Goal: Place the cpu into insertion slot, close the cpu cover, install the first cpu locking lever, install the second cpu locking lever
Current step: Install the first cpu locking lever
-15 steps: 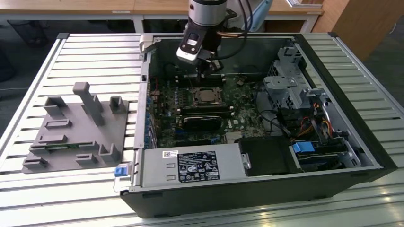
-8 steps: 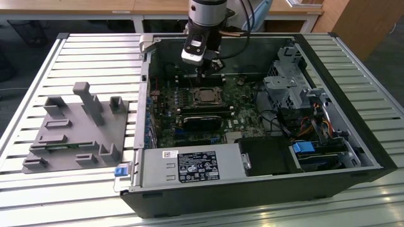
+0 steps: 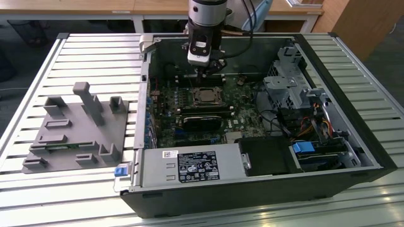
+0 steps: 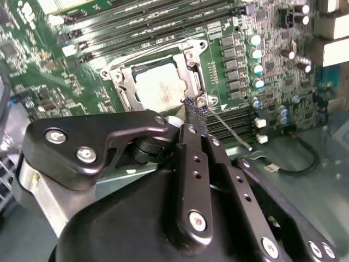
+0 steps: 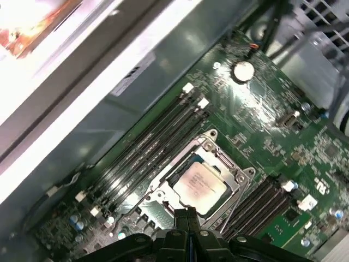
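Seating the first lever (image 4: 232, 130) appears to be the step in hand: the fingers (image 4: 192, 125), clenched and empty, meet the cover (image 4: 195, 76) corner at their tip. The cpu (image 4: 160, 87) lies under the shut cover, just beyond the tip. Apply steady pressure to avoid slip.

Work surface: a table (image 3: 75, 52) of pale metal slats running across the exterior view. Strong light glares off the nearest slats, while the farther slats read duller. Behind the table stands a row of wooden desks (image 3: 94, 6) on white legs (image 3: 137, 22), with deep shadow beneath. A dark bin (image 3: 28, 29) sits under them at the exterior view's left. A wooden panel (image 3: 356, 21) stands at the far right, above dark grey floor (image 3: 388, 61).
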`<state>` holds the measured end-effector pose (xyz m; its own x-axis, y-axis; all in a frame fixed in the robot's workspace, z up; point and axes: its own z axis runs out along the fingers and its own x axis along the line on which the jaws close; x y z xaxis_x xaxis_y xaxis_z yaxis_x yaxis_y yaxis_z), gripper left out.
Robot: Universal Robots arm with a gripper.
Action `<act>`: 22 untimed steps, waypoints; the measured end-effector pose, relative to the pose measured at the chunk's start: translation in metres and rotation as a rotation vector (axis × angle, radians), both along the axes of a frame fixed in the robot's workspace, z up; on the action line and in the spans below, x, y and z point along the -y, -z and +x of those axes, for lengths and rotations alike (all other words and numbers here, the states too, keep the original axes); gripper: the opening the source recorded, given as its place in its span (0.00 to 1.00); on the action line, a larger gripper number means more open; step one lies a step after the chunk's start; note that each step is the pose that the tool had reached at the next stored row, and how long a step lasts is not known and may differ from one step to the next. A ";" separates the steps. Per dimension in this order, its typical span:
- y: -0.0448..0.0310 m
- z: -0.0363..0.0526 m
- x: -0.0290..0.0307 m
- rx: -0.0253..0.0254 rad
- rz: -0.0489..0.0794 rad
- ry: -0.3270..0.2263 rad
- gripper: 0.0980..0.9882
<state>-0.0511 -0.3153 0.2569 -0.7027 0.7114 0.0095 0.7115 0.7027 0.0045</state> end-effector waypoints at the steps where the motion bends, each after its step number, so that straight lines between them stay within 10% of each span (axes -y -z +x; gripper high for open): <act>1: 0.0000 0.0000 0.0000 0.0000 0.000 -0.018 0.01; 22: 0.0007 0.0000 0.0000 0.0003 0.000 -0.399 0.01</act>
<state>-0.0511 -0.3153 0.2562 -0.9237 0.3829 0.0093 0.3829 0.9238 0.0047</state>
